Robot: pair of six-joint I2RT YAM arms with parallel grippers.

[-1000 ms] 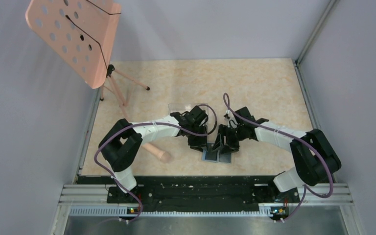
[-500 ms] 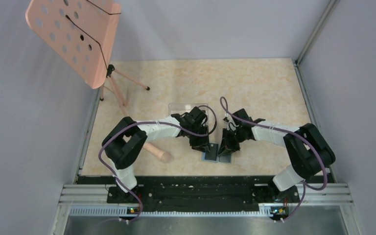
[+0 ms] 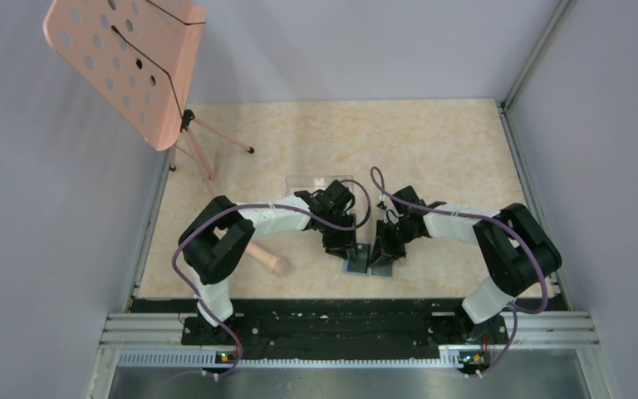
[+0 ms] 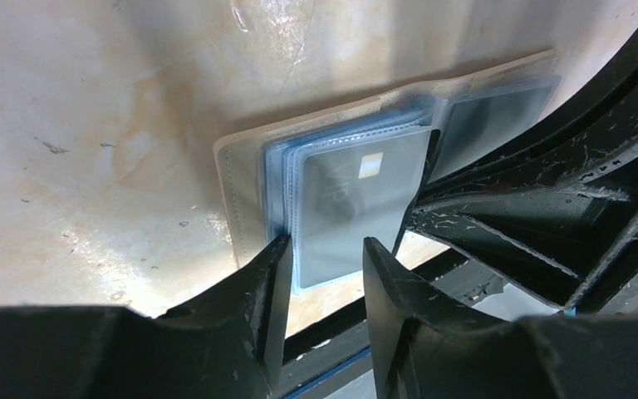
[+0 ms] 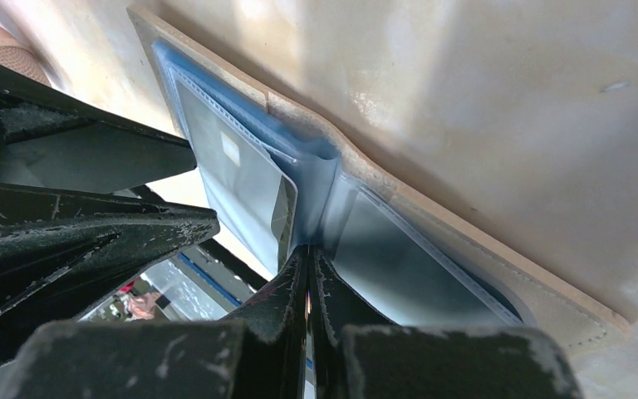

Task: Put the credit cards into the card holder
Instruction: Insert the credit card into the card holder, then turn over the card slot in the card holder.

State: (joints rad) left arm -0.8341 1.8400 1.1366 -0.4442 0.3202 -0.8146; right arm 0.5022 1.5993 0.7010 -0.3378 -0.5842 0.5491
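The card holder (image 3: 370, 265) lies open near the table's front edge, tan rim (image 4: 234, 195) around blue-grey clear sleeves. A grey credit card (image 4: 351, 193) sits inside the top sleeve of the left half; the right wrist view shows this card (image 5: 234, 179) too. My left gripper (image 4: 325, 251) is open, its fingertips on either side of that sleeve's near edge, the left fingertip (image 4: 276, 253) touching it. My right gripper (image 5: 310, 254) is shut, its tips pressed into the fold between the sleeves of the card holder (image 5: 473, 249). From above, both grippers (image 3: 350, 248) (image 3: 382, 249) hide only part of the wallet.
A clear plastic box (image 3: 319, 180) lies just behind the left gripper. A pink perforated music stand (image 3: 125, 62) rises at the back left, and a pale cylinder (image 3: 267, 258) lies by the left arm. The black rail (image 3: 357, 320) runs close to the wallet's near side.
My right gripper has shut and come down onto the wallet's fold. My left gripper's jaws have spread a little wider around the sleeve.
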